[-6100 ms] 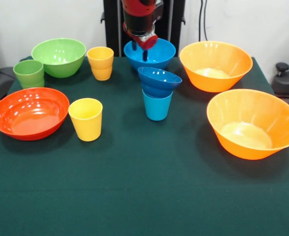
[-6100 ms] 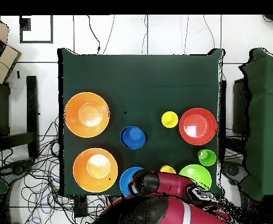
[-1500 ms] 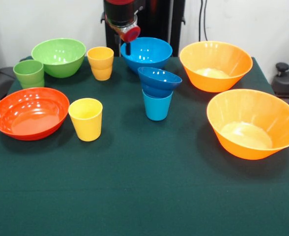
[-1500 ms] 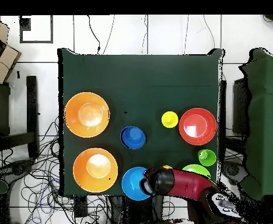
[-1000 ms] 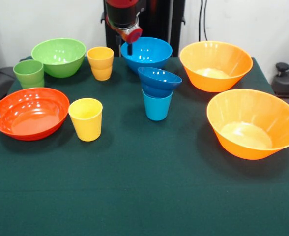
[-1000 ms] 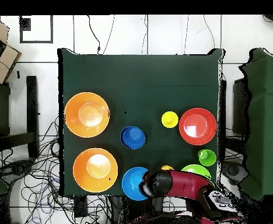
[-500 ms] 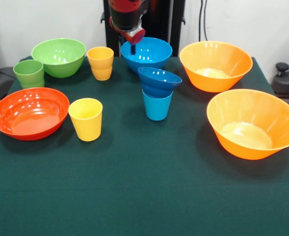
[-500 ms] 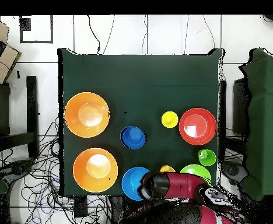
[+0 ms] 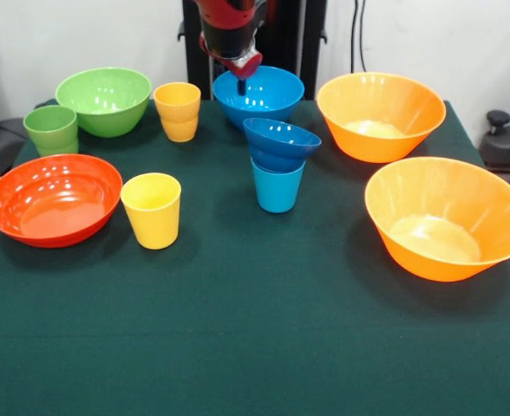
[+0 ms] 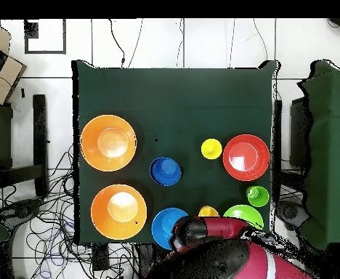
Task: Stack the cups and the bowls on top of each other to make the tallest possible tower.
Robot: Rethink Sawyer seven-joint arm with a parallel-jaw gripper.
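The small dark blue bowl (image 9: pixel 281 141) sits on the upright light blue cup (image 9: pixel 277 187) at mid-table, a two-piece tower (image 10: pixel 166 171). The medium light blue bowl (image 9: pixel 259 94) stands behind it. My gripper (image 9: pixel 240 76) hangs over that bowl's left rim, and it also shows in the overhead view (image 10: pixel 188 232). The red-orange bowl (image 9: pixel 53 198) stands alone at the left. One yellow cup (image 9: pixel 152 210) is beside it and another (image 9: pixel 178 111) is at the back. The green bowl (image 9: pixel 103 100) and green cup (image 9: pixel 51 130) are at the back left.
Two large orange bowls (image 9: pixel 381 114) (image 9: pixel 446 217) stand at the right of the green cloth (image 9: pixel 255 347). In the overhead view the red and black arm (image 10: pixel 231 254) covers the table's bottom edge next to the light blue bowl (image 10: pixel 164 224).
In the front view my gripper has moved a little right, from beside the light blue bowl to over its left rim. The arm has swung round in the overhead view. No object has moved.
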